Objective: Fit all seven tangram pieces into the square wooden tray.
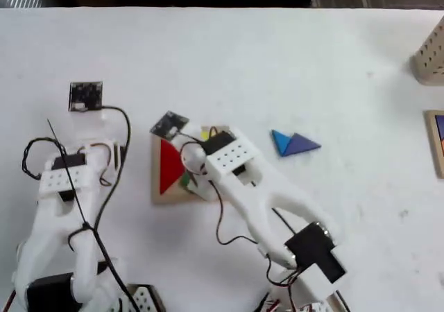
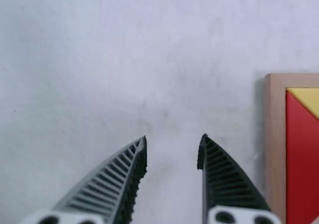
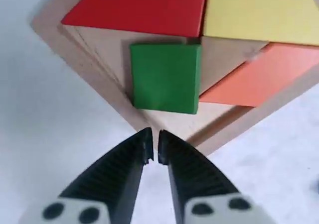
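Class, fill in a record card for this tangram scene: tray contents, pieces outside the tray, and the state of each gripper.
Tray: wooden tray, partly filled
Inside: red triangle, yellow piece, green square, orange piece
Outside: blue triangle and purple triangle, touching each other on the table
Left arm: left gripper open, empty, above bare table beside the tray
Right arm: right gripper shut, empty, at the tray corner nearest the green square

Tool (image 3: 155,145) tips together, green square (image 3: 166,76) in tray (image 3: 82,64)
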